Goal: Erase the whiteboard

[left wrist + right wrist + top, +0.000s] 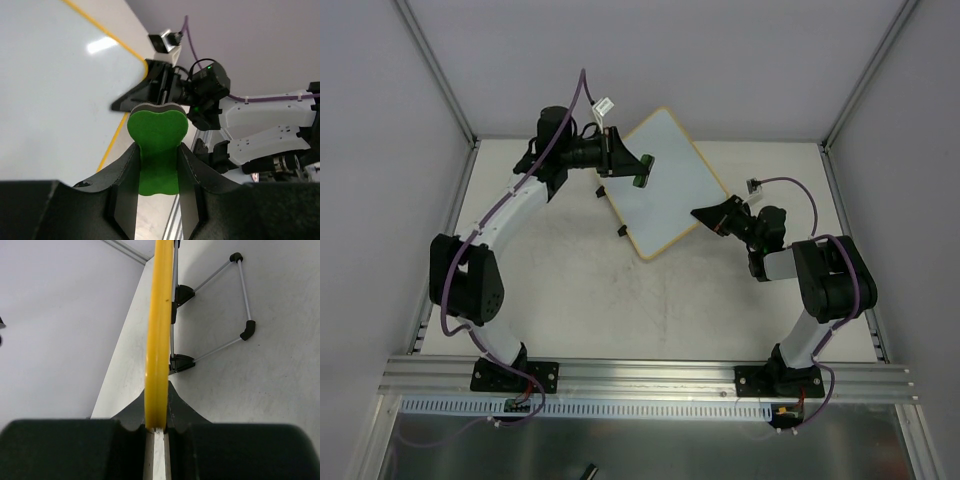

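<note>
The right claw (pixel 157 422) is clamped on the edge of the whiteboard (pixel 670 190); hold it steady. The left claw (pixel 158 160) pinches the green eraser (pixel 157 125); press it flat, wipe softly.

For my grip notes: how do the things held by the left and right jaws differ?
The left jaws are shut on the eraser, a small green block; the right jaws are shut on the whiteboard, a wide, thin white panel. The eraser is gripped across its body; the whiteboard is pinched only at its yellow edge. Both are clamped by shut jaws.
</note>
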Robot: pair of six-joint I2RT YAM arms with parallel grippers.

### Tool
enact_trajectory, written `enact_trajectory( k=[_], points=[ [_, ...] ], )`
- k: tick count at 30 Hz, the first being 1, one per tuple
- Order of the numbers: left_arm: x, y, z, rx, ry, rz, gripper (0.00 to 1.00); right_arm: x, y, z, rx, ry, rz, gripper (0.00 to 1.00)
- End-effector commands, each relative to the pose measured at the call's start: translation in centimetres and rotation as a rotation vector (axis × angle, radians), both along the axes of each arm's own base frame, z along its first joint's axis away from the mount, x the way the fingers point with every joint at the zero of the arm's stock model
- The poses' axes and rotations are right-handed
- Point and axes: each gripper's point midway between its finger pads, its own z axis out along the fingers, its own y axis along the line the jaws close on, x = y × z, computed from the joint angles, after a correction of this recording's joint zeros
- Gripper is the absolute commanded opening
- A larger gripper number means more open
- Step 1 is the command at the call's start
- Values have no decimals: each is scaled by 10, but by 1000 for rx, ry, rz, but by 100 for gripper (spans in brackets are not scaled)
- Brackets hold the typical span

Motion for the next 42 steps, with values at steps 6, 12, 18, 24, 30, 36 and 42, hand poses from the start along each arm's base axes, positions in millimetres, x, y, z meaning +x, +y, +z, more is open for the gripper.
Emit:
enact_trajectory(
  k=[6,12,18,24,30,36,42],
  points=[
    [-12,107,-129,534,320,473,0,-14,16,49,48,-183,102,0],
    [-42,142,-190,737,446,546,0,-14,18,48,49,-182,106,0],
    [-55,173,-245,915,536,624,6,-14,19,50,50,-184,109,0],
    [-56,181,-272,998,573,620,21,-14,20,51,50,-187,112,0],
    [-56,181,-284,1019,589,601,30,-11,20,50,25,-165,110,0],
    [-55,180,-277,993,552,606,86,-13,21,51,7,-161,113,0],
    [-51,182,-267,979,519,635,99,-14,23,54,12,-164,125,0]
  ],
)
